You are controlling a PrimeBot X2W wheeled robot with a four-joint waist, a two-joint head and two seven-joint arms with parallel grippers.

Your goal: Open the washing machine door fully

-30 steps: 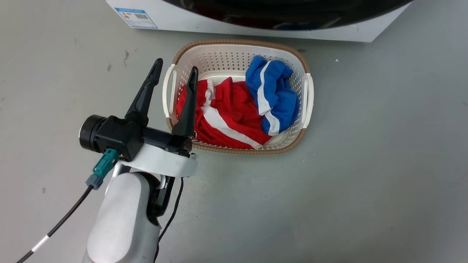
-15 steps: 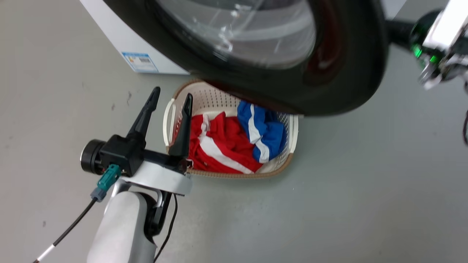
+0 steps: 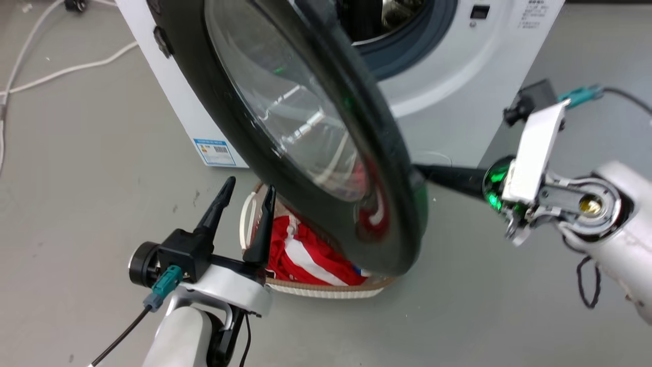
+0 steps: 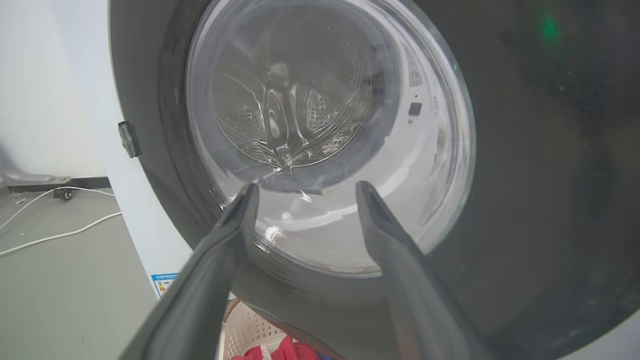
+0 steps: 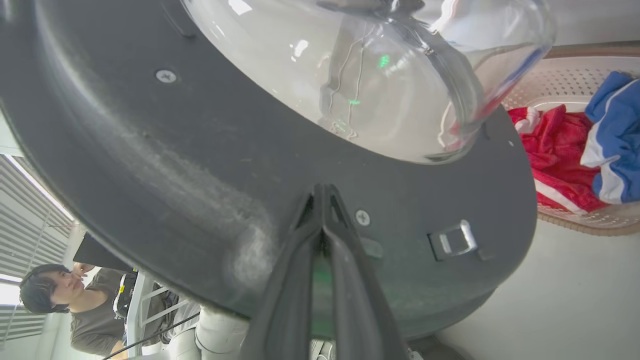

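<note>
The white washing machine (image 3: 458, 86) stands at the top of the head view with its grey gasket (image 3: 407, 48) exposed. The washing machine door (image 3: 392, 168), glossy black with a bulging glass window (image 3: 295, 117), is swung out and stands partly open over the basket. My right gripper (image 3: 433, 173) reaches in from the right behind the door's free edge. In the right wrist view my right gripper (image 5: 320, 192) is shut, its tips against the door's inner face (image 5: 150, 150) near the latch (image 5: 452, 240). My left gripper (image 3: 247, 193) is open below the door's outer side, and nothing is between the tips of my left gripper (image 4: 306, 189).
A white-and-brown laundry basket (image 3: 326, 290) with red clothes (image 3: 305, 250) sits on the grey floor under the door. White cables (image 3: 51, 66) lie on the floor at the far left. A seated person (image 5: 65, 305) shows past the door in the right wrist view.
The head camera has tilted up, so the picture shifted. The door has swung further out from the machine, with my right gripper now seen behind its edge. My left gripper stays open.
</note>
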